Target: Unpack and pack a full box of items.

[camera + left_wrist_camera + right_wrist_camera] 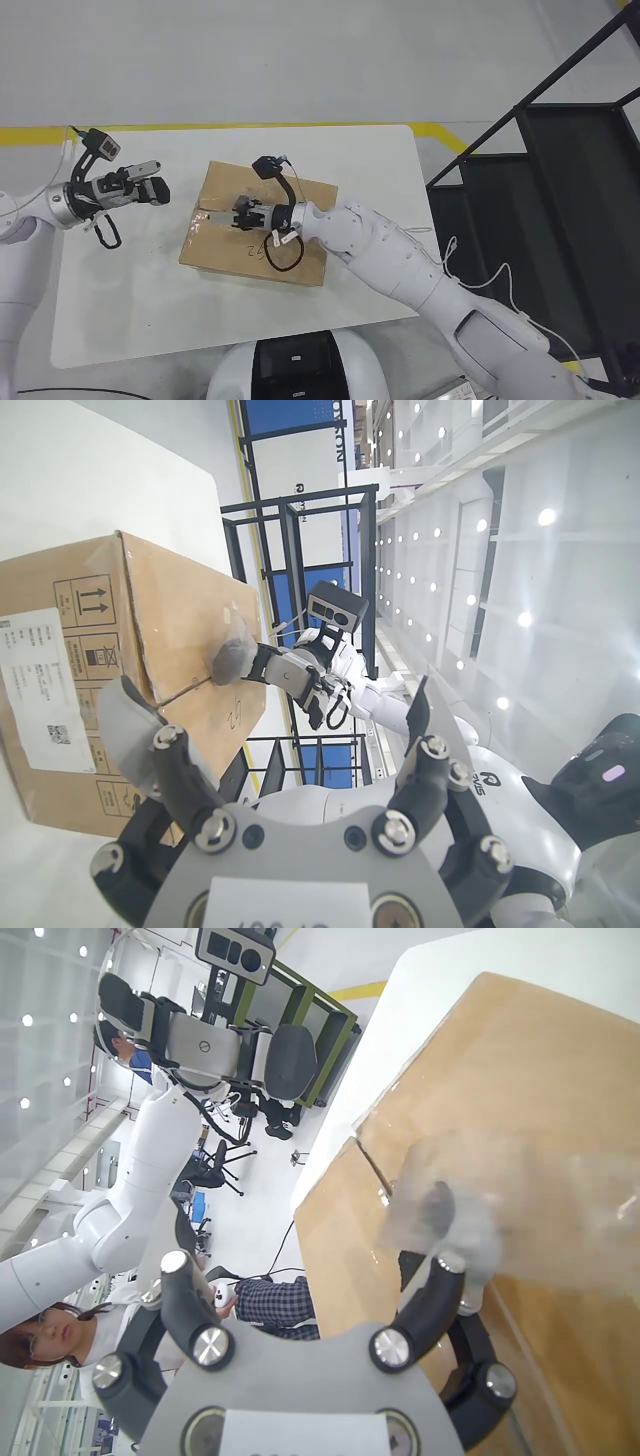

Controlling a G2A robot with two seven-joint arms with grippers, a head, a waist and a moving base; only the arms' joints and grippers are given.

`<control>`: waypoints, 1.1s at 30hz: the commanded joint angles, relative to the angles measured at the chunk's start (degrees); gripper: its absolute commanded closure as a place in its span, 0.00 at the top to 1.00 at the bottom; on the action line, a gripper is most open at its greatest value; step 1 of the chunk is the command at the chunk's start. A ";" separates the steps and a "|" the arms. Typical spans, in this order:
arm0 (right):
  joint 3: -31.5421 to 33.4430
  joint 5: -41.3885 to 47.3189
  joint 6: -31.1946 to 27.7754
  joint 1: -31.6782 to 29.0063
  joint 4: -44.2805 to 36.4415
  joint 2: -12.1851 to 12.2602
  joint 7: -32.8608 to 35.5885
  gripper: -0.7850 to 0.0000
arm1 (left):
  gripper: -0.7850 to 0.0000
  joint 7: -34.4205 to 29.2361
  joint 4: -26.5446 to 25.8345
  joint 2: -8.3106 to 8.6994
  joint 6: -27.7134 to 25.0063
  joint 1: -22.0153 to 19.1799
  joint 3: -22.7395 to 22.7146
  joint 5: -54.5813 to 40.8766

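A white desk (pixel 370 170) stood on a pale floor with a yellow line behind it. The box (pixel 225 245) lay about mid-desk with its flaps down. It was plain brown cardboard, with a white label (pixel 35 690) and handling marks on one side. A seam ran along the top under clear tape (pixel 500 1163), which was wrinkled and loose in places. I judged the box stiff but easily dented, and heavy if it was as full as the task says. Its smooth sides gave little purchase, so the loose tape at the seam, then a flap edge, looked the place to take hold. The right pincer (pixel 242 213) sat on top at the seam, spread, with one fingertip (pixel 437 1208) showing through the tape film. The left pincer (pixel 160 190) hung spread and empty just beside the box's end, above the desk.
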 commanded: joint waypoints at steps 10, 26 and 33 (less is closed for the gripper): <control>-2.61 1.07 0.26 3.16 4.70 -2.97 0.14 1.00 | 1.00 0.84 -2.79 0.77 0.71 2.48 -2.63 1.12; -5.36 2.96 1.69 8.48 10.51 -8.04 -1.17 1.00 | 1.00 1.47 -5.88 1.83 0.81 7.30 -7.14 0.95; -5.75 3.36 1.48 9.52 14.59 -9.81 -1.52 1.00 | 1.00 2.19 -6.35 2.04 0.35 8.68 -8.34 0.69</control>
